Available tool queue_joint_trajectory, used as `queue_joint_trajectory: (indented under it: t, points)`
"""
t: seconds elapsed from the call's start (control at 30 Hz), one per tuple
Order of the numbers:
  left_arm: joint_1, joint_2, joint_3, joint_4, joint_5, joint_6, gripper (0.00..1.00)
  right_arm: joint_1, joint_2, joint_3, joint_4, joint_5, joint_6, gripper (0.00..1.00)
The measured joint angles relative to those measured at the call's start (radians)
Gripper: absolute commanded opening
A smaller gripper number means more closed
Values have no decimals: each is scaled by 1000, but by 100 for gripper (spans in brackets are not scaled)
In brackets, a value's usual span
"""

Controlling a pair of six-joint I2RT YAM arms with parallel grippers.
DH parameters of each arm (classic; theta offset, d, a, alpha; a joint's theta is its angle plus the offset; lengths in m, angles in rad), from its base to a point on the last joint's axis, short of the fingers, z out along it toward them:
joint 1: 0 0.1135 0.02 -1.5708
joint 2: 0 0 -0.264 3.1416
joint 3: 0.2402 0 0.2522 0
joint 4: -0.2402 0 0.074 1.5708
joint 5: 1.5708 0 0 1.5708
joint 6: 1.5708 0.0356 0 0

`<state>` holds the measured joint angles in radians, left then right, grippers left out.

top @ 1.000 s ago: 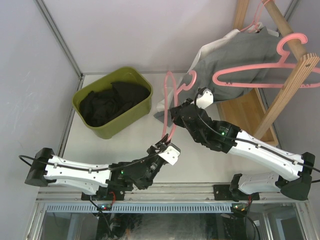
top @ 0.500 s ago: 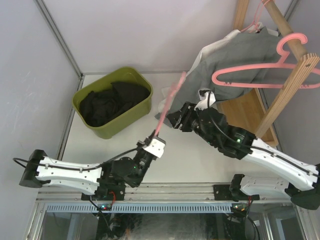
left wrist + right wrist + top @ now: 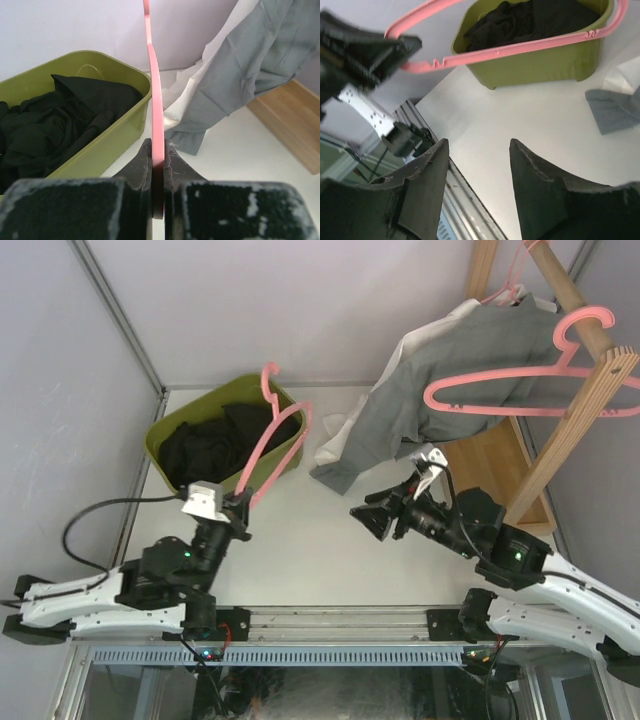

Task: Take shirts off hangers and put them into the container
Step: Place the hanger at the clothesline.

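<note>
Presumably for setting aside, a bare hanger (image 3: pixel 268 430) is clenched in the left hand (image 3: pixel 243 500), while the right hand (image 3: pixel 372 521) is kept released and empty.

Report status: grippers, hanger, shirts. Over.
Left gripper shut on bare pink hanger, near the container. Right gripper open, empty. Grey shirt on the rack, not yet in. Nothing blocking.

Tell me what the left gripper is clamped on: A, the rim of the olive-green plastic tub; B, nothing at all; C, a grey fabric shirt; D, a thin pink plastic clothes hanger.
D: the left gripper has its jaws shut on the thin pink plastic clothes hanger, which rises bare from between them with no shirt on it.
</note>
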<state>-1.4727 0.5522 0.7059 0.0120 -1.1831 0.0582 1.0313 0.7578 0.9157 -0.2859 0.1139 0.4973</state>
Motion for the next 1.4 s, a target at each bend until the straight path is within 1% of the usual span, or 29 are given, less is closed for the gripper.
queue_joint_trajectory:
  t: [0.13, 0.23, 0.3, 0.4, 0.57, 0.7, 0.9, 1.07, 1.13, 1.3, 1.4]
  points:
    - [69, -128, 19, -175, 119, -104, 0, -2, -111, -99, 14, -99, -130, 52]
    - [79, -158, 90, -299, 212, -137, 0, -2, -183, -159, -6, -153, -204, 52]
    - [80, -150, 162, -381, 284, -153, 0, -2, -227, -190, -24, -173, -240, 52]
    - [81, -123, 245, -453, 380, -171, 0, -2, -278, -222, -42, -180, -272, 52]
    - [81, -42, 362, -567, 539, -189, 0, -2, -347, -246, -50, -162, -282, 52]
    - [81, 5, 452, -658, 631, -191, 0, -2, -381, -246, -46, -139, -282, 52]
    - [82, 8, 517, -689, 706, -190, 0, -2, -397, -246, -28, -124, -290, 52]
    - [104, 45, 526, -676, 774, -187, 0, -2, -420, -246, 2, -122, -296, 52]
    - [140, 70, 526, -667, 822, -187, 0, -2, -431, -246, 7, -123, -300, 52]
    - [286, 137, 526, -613, 982, -188, 0, -2, -445, -246, 5, -130, -304, 52]
    - [344, 162, 526, -565, 1083, -189, 0, -2, -451, -246, -2, -133, -304, 52]
